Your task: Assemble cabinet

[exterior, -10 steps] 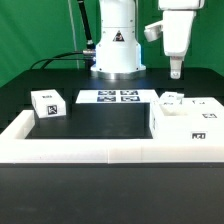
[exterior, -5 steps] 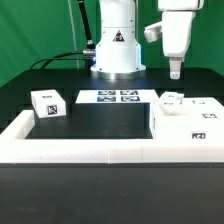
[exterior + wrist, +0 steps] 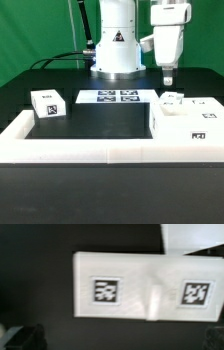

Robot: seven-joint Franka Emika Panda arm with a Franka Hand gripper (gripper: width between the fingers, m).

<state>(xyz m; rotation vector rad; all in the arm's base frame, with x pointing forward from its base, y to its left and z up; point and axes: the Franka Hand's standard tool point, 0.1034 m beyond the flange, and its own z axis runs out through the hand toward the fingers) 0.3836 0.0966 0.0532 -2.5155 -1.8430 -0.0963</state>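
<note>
The white cabinet body (image 3: pixel 186 122) stands at the exterior view's right, with a smaller white tagged piece (image 3: pixel 170 99) on the table behind it. Another white tagged block (image 3: pixel 48 103) sits alone at the exterior view's left. My gripper (image 3: pixel 168 78) hangs in the air above the tagged piece behind the body and touches nothing. In the wrist view a white cabinet surface (image 3: pixel 145 288) with two tags lies below. My gripper (image 3: pixel 118 339) is open and empty there, with its dark fingers (image 3: pixel 24 336) wide apart at the frame's edges.
The marker board (image 3: pixel 112 97) lies flat at the back middle, in front of the arm's base (image 3: pixel 117 55). A long low white border rail (image 3: pixel 95 152) runs along the front and up the left side. The table top is black.
My gripper has moved a little toward the exterior view's left and slightly lower, closer over the small tagged piece behind the cabinet body. The parts have not moved.
</note>
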